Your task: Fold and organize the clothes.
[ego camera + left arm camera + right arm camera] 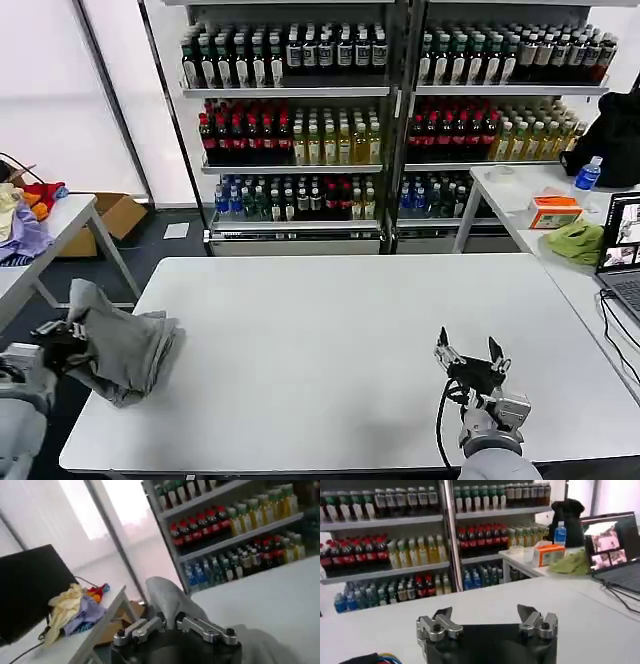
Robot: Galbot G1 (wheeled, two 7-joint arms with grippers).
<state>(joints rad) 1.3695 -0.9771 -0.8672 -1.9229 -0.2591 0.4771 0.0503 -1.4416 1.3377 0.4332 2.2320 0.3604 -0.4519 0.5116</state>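
left claw [62, 338] grips shirt [125, 345] | right claw [470, 358] open, well apart

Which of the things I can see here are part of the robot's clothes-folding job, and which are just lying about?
Part of the job:
- grey shirt, bunched at the table's left edge
- left gripper, shut on it
- right gripper, open above the white table

Lying about:
- drink shelves
- coloured garments, left side table
- green cloth
- orange box
- laptop

Left hand [62, 338] seemingly clamped, right hand [470, 358] spread.
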